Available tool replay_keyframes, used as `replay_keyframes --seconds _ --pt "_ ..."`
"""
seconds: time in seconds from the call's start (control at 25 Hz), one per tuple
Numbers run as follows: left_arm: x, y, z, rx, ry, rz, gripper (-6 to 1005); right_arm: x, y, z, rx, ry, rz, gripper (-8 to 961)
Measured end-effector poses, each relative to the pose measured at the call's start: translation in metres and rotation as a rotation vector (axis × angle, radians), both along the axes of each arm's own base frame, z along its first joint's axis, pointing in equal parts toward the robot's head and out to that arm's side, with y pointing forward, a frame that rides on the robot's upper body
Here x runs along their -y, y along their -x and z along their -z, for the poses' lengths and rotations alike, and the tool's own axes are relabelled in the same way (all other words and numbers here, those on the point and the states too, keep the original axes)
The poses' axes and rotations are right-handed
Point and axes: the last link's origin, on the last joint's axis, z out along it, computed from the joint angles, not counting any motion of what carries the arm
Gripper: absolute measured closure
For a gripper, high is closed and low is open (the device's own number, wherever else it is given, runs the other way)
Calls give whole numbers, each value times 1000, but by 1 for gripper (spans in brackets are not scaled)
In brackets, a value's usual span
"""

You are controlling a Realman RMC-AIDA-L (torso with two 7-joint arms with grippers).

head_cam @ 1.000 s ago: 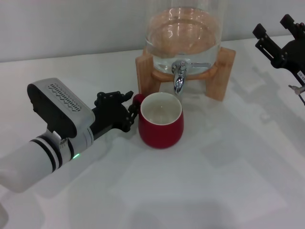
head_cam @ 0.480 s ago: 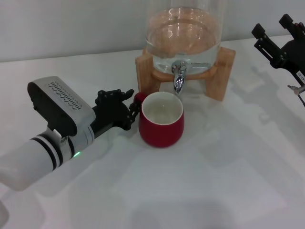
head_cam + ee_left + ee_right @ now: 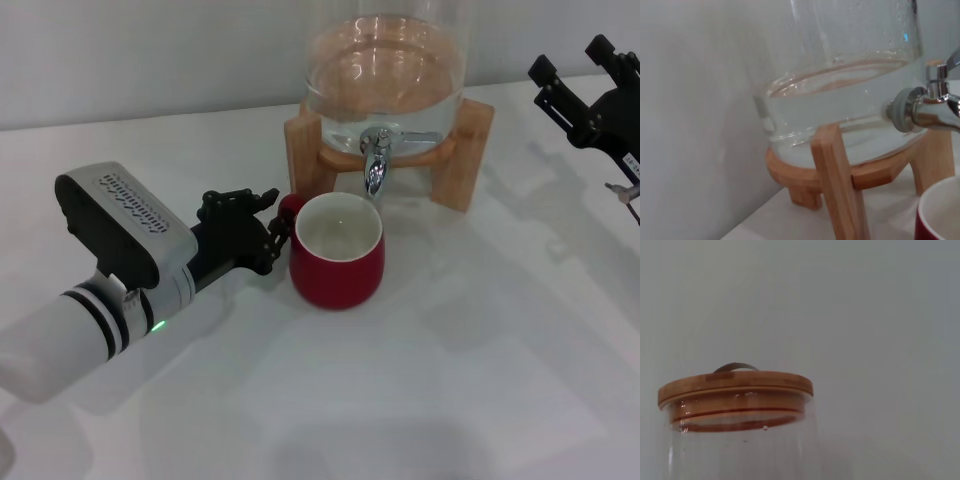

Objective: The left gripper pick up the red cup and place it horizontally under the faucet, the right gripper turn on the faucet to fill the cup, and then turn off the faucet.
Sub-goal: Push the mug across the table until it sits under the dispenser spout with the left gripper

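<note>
The top of the glass dispenser (image 3: 385, 70) is cut off in the head view; only the right wrist view shows its round wooden lid (image 3: 735, 385) with a thin metal handle arching above. In the left wrist view just a sliver of the red cup (image 3: 940, 212) shows at the corner, and neither wrist view shows its own arm's claw. The cup's small loop handle is mostly hidden behind the tips of the left claw (image 3: 272, 225), which are closed narrow around it, though the exact contact is hard to make out.

One red cup (image 3: 337, 250) stands upright on the white bench (image 3: 450, 380), glossy outside, white inside, its mouth just below the spout of the faucet (image 3: 375, 160). The faucet is a single shiny chrome tap with a short lever, set in the clear dispenser, which holds water and rests in a wooden stand (image 3: 460, 150) of plain square-cut legs.

Two arms are in view. The left arm (image 3: 90, 320) is a white cylinder with black rings, a green light and a grey perforated box. The right claw (image 3: 580, 75) is black and angular, raised at the far right, well apart from the faucet, partly cut off by the edge, its fingers spread apart and holding nothing
</note>
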Motion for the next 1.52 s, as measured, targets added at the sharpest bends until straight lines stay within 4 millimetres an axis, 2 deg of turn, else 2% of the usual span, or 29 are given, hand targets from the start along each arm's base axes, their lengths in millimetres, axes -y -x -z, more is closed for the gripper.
replay_keyframes --seconds 0.56,1.52 --pt "-6 8 -6 -10 -22 -28 735 -4 0 3 10 18 11 111" --pt "-4 0 -2 -2 -11 -10 734 -6 4 2 8 15 -7 112"
